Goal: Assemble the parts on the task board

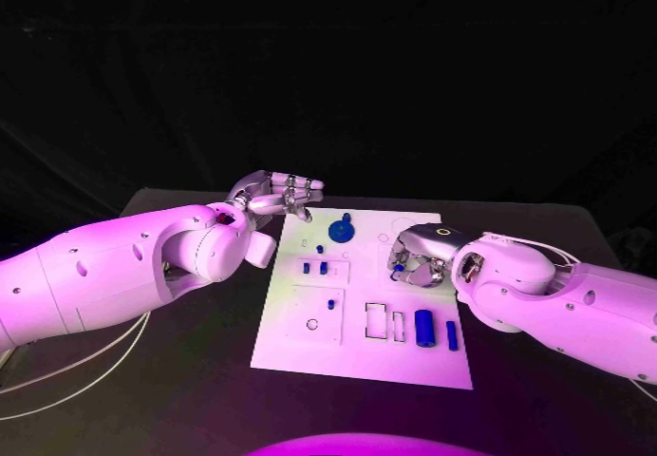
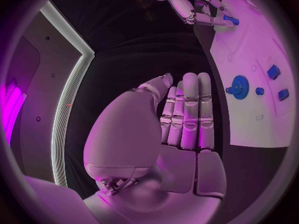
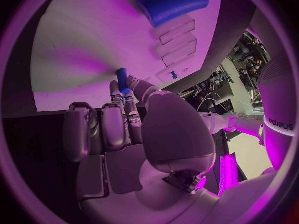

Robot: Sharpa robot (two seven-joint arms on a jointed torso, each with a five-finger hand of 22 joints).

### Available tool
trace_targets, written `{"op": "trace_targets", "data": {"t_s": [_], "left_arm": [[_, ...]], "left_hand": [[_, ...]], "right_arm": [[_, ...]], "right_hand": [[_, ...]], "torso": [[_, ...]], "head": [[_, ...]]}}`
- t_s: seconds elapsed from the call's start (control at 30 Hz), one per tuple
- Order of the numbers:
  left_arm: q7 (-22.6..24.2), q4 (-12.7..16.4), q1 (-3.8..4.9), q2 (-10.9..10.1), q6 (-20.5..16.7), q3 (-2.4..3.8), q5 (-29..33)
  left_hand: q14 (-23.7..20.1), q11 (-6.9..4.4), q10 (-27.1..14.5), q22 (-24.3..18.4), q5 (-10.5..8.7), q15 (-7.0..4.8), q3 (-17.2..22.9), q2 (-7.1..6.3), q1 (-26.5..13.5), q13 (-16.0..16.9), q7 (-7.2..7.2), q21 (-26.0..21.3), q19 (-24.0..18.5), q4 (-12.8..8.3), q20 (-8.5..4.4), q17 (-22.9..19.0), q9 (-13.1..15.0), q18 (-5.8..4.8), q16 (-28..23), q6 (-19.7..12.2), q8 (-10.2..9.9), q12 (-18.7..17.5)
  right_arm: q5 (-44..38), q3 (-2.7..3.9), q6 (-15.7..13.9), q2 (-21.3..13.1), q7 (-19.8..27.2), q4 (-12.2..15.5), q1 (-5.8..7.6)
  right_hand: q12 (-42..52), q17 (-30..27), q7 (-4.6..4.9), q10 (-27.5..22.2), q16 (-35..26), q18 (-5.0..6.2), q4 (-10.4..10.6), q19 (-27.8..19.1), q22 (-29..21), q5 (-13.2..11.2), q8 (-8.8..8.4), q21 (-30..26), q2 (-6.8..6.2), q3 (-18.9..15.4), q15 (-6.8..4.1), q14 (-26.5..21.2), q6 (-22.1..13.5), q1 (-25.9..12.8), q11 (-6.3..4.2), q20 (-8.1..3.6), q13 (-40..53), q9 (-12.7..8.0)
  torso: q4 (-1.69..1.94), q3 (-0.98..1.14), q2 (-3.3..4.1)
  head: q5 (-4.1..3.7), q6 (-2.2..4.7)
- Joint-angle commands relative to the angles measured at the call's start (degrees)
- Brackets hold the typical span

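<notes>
A dark counter (image 1: 164, 399) carries one thing directly: the white task board (image 1: 359, 356), lying flat about the middle, its long sides running from the far edge toward the near edge, with bare counter on both sides of it.

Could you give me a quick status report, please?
Right hand pinches a blue peg over the board. Left hand open, off the board. Nothing blocking.

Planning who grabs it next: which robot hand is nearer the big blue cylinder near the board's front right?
Right. The right robot hand, pinching a small blue peg, hovers over the task board just behind the big blue cylinder. The left robot hand sits at the board's far left corner.
</notes>
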Motion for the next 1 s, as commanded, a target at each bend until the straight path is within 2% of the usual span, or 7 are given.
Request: {"op": "trace_targets", "data": {"t_s": [0.03,0.3,0.63,0.8,0.93,1.0], "left_arm": [[0.3,0.1,0.07,0.1,0.8,0.05,0.3],[0.3,0.0,0.07,0.1,0.8,0.05,0.3],[0.3,-0.2,0.06,0.2,0.9,0.04,0.3],[0.4,-0.2,0.05,0.3,0.9,0.04,0.3],[0.4,-0.2,0.05,0.4,0.9,0.04,0.3],[0.4,-0.2,0.05,0.5,0.9,0.04,0.3]], "left_hand": [[-0.4,0.18,-0.4,0.0,0.20,-0.14,-0.2,0.32,0.4,0.1,0.12,-0.2,0.3,-0.1,0.18,0.0,0.0,0.73,-0.2,-0.5,-0.2,0.3],[-0.4,0.19,-0.4,-0.1,0.20,-0.14,-0.2,0.36,0.5,0.1,0.14,-0.2,0.3,-0.1,0.19,-0.1,-0.1,0.73,-0.2,-0.5,-0.2,0.3],[-0.4,0.19,-0.4,-0.1,0.20,-0.14,-0.2,0.36,0.5,0.1,0.14,-0.2,0.3,-0.1,0.19,-0.1,-0.1,0.73,-0.2,-0.5,-0.2,0.3],[-0.4,0.19,-0.4,-0.1,0.20,-0.14,-0.2,0.36,0.5,0.1,0.14,-0.2,0.3,-0.1,0.19,-0.1,-0.1,0.73,-0.2,-0.5,-0.2,0.3],[-0.4,0.19,-0.4,-0.1,0.20,-0.14,-0.2,0.36,0.5,0.1,0.14,-0.2,0.3,-0.1,0.19,-0.1,-0.1,0.73,-0.2,-0.5,-0.2,0.3],[-0.4,0.19,-0.4,-0.1,0.20,-0.14,-0.2,0.36,0.5,0.1,0.14,-0.2,0.3,-0.1,0.19,-0.1,-0.1,0.73,-0.2,-0.5,-0.2,0.3]], "right_arm": [[-2.0,-0.02,-1.1,-0.2,-1.8,0.1,-0.03],[-2.0,0.09,-3.0,-1.4,-1.7,2.5,0.09],[-1.9,0.99,-5.4,-4.1,-1.9,8.8,1.60],[-1.2,1.29,-6.3,-4.4,-1.7,12.7,1.81],[-0.3,1.32,-6.5,-2.8,-1.1,14.6,1.32],[-0.1,1.30,-6.7,-1.5,-0.7,15.3,0.78]], "right_hand": [[-0.1,0.1,0.28,2.8,0.2,-1.02,-1.2,0.5,8.7,0.0,0.27,0.3,1.07,1.5,-0.47,2.0,0.2,1.9,-2.51,0.14,0.3,0.1],[-0.2,0.2,0.43,2.9,0.3,-1.07,-1.7,0.5,8.8,0.1,0.26,0.6,0.70,1.9,-0.43,2.0,0.2,2.2,-2.43,0.14,0.4,0.1],[-0.4,0.4,0.56,3.0,0.5,-1.17,-2.2,0.7,9.1,0.5,0.23,1.0,0.34,2.4,-0.36,2.0,0.2,2.3,-2.33,0.17,0.6,0.2],[-0.5,0.5,0.64,3.0,0.6,-1.26,-2.4,0.9,9.4,1.0,0.18,1.4,0.21,2.7,-0.30,2.0,0.1,2.3,-2.25,0.20,0.7,0.2],[-0.7,0.5,0.75,2.9,0.6,-1.27,-2.5,0.9,9.5,1.4,0.06,1.5,0.29,3.1,-0.24,2.0,-0.1,2.3,-2.15,0.25,0.7,0.2],[-0.8,0.3,0.88,2.8,0.5,-1.22,-2.6,0.8,9.4,1.7,-0.07,1.3,0.31,3.4,-0.16,2.0,-0.3,2.3,-2.04,0.29,0.8,0.1]], "torso": [[-0.07,0.03,0.02],[-0.03,0.01,-0.04],[0.06,-0.05,-0.03],[0.11,-0.03,-0.01],[-0.02,-0.03,-0.05],[0.05,-0.01,-0.04]], "head": [[0.00,0.08],[-0.15,0.19],[-0.25,0.37],[-0.06,0.35],[0.66,0.16],[0.94,0.10]]}}
